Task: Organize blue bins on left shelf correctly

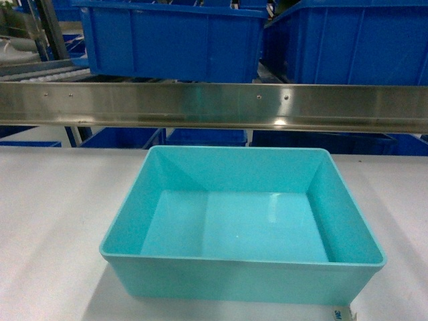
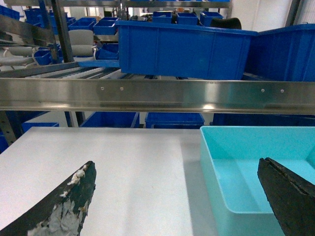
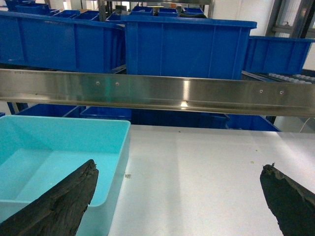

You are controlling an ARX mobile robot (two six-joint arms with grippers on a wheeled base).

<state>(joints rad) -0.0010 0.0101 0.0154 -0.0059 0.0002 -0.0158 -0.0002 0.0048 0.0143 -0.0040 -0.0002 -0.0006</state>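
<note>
A light turquoise bin (image 1: 234, 275) stands empty on the white table, just in front of the shelf's steel rail (image 1: 214, 105). Neither gripper shows in the head view. In the left wrist view my left gripper (image 2: 176, 164) is open, its jaws either side of the bin's (image 2: 246, 142) left wall: one finger over the table, the other (image 2: 288, 194) over the bin's inside. My right gripper (image 3: 179, 167) is open likewise across the bin's (image 3: 59, 135) right wall, with its left finger (image 3: 64, 201) over the inside. Nothing is held.
Royal-blue bins (image 1: 174, 40) (image 1: 348, 43) sit on the shelf tier above and behind the rail, with more below it (image 1: 204, 137). Bare white table (image 1: 53, 214) extends on both sides of the turquoise bin. A small label (image 3: 127, 175) lies beside the bin's right wall.
</note>
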